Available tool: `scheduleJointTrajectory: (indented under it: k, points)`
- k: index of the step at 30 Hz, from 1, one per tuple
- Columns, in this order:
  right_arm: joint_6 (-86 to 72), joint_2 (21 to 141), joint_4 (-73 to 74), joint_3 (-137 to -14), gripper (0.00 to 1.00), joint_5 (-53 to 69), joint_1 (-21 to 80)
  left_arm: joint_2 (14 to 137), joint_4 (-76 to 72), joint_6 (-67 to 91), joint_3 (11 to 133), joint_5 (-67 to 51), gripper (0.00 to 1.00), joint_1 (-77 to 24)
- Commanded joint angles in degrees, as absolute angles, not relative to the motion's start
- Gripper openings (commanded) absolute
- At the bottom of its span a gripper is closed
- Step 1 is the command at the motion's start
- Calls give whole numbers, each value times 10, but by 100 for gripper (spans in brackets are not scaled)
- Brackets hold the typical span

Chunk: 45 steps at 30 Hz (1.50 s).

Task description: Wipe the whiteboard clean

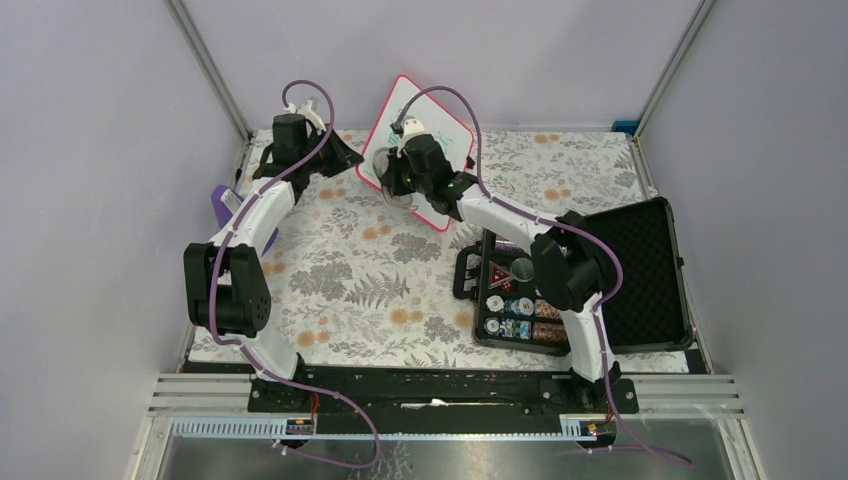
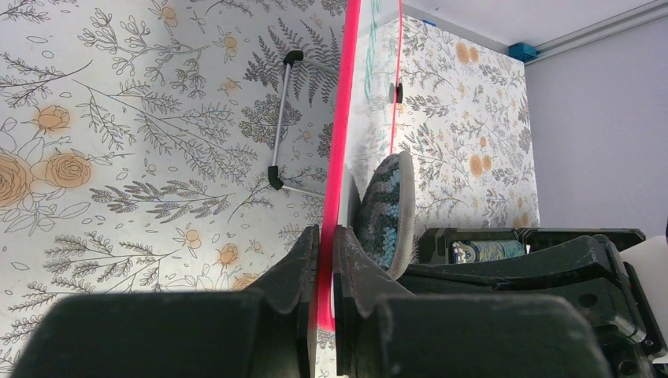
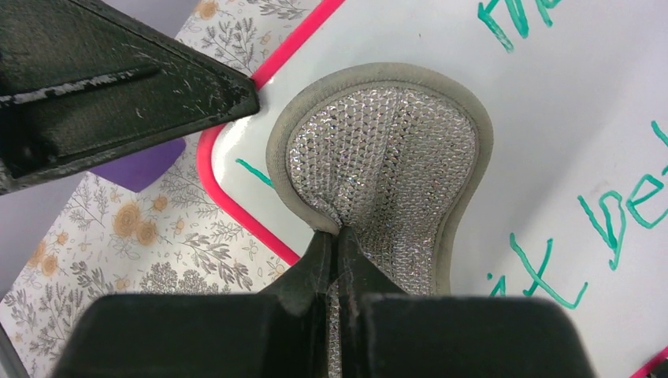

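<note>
The small rectangular whiteboard (image 1: 420, 100) with its thin pink-red rim stood propped at 12 o'clock on the floral-patterned surface (image 1: 350, 270). Green handwriting (image 3: 606, 213) covered much of its face, so most of the erasing was judged not yet done. The left gripper (image 2: 325, 252) had its jaws clamped on the rim at the board's 9 o'clock edge. The right gripper (image 3: 335, 252) pinched the narrow middle of a rounded, grey-trimmed, silver-mesh scouring pad (image 3: 386, 165), set against the board's 7 o'clock corner; how firmly it pressed could not be told.

The pad was held only by its middle, so a hard stroke could fold it or drag it out of the jaws. A push on the upright face could also swing the board in the thin rim grip.

The right wrist view showed the writing most clearly. The left wrist view alone showed the board edge-on, a wire stand (image 2: 280, 118) behind it and the pad's blue-patterned side. The overhead view and, in part, the left wrist view showed the open black case (image 1: 640, 270) at 4 o'clock.
</note>
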State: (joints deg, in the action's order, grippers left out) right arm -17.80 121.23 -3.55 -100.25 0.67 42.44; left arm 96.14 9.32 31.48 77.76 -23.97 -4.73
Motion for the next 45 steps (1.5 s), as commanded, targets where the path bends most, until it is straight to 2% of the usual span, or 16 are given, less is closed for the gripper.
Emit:
scheduleJointTrajectory:
  k: [1,6,14,20,24,29,36,42,45]
  points:
    - [-177,1204,39,-975,0,-7,422,938,56,335,779,-284,0,-71]
    - [-173,1205,12,-990,0,42,434,939,57,340,779,-286,0,-71]
    - [-181,1247,-28,-1095,0,99,453,937,57,336,777,-278,0,-72]
    - [-192,1304,41,-1188,0,78,451,938,56,336,778,-278,0,-74]
    - [-252,1282,32,-1121,0,7,431,937,57,337,777,-280,0,-74]
    - [-337,1255,6,-1022,0,-5,383,937,57,340,777,-283,0,-76]
    - [-223,1239,-60,-989,0,119,395,935,57,342,777,-285,0,-75]
    - [-176,1215,-84,-980,0,100,411,933,56,351,781,-302,0,-71]
    - [-171,1215,-78,-979,0,98,411,936,14,398,768,-368,12,-39]
